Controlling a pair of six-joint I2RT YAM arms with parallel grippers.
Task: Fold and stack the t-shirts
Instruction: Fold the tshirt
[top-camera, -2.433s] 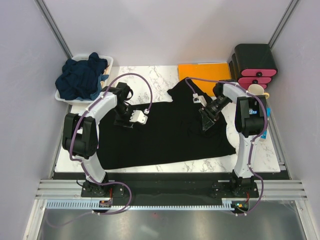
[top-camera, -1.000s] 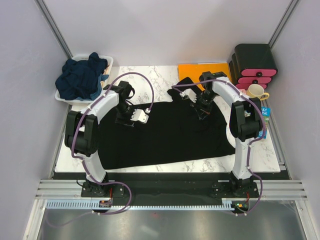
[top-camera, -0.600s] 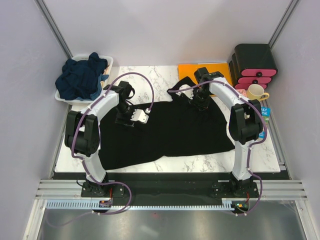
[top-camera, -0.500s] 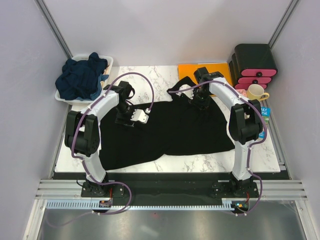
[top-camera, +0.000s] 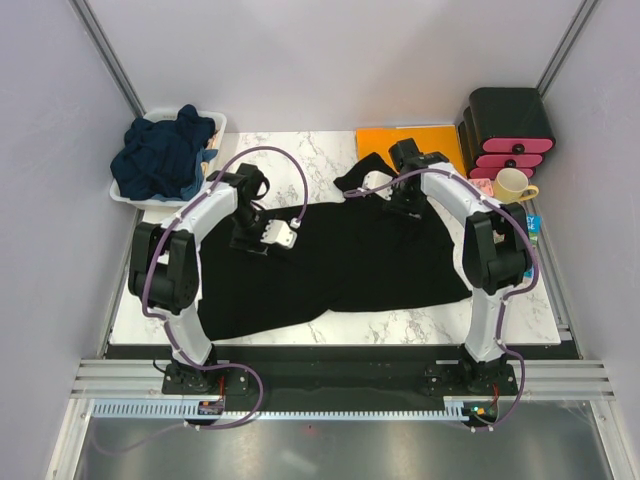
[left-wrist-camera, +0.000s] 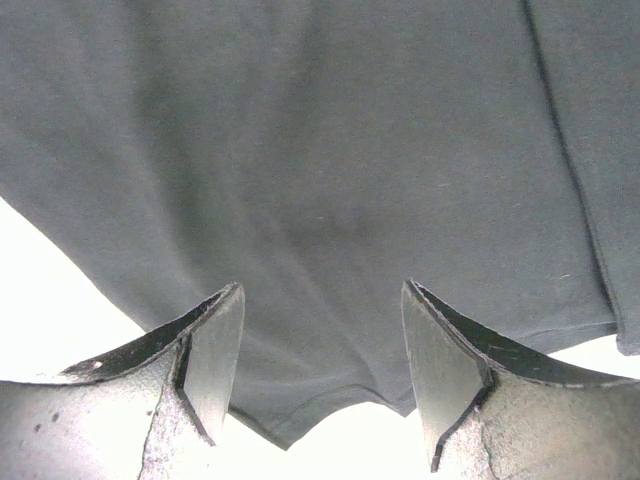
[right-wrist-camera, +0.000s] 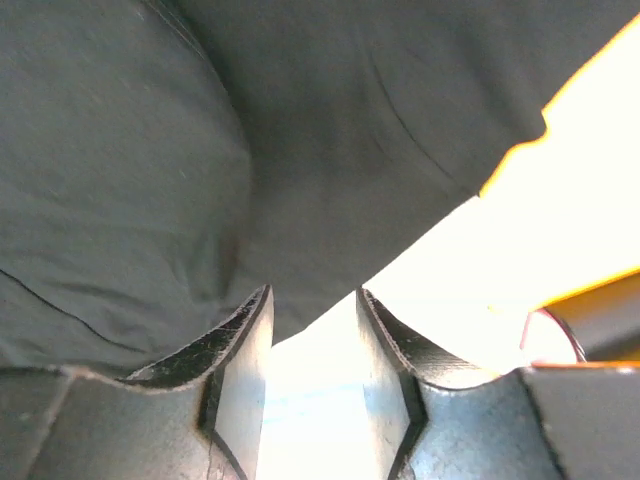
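1. A black t-shirt (top-camera: 340, 260) lies spread across a white marble table (top-camera: 300, 150), seen from above. It covers most of the table's middle, and one sleeve reaches toward the far edge.
2. The near hem of the black t-shirt is uneven. It dips lowest at the left and rises toward the centre.
3. The left gripper (top-camera: 262, 240) hangs over the left part of the black t-shirt, near its far edge.
4. From the left wrist camera, the left gripper (left-wrist-camera: 322, 300) has its jaws spread wide with nothing between them. Dark cloth fills the view beyond the fingers, and bright table shows at the lower left and along the bottom.
5. The right gripper (top-camera: 405, 205) sits at the far edge of the black t-shirt, beside the raised sleeve and close to an orange sheet (top-camera: 385, 140).
6. From the right wrist camera, the right gripper (right-wrist-camera: 312, 300) has its jaws parted but closing. Only bright table shows in the gap, and the cloth edge lies just past the fingertips.
7. A heap of navy t-shirts (top-camera: 165, 155) fills a white basket (top-camera: 128, 199) at the far left corner.
8. At the far right stand a black and pink drawer unit (top-camera: 510, 125) and a cream mug (top-camera: 512, 184) just in front of it.
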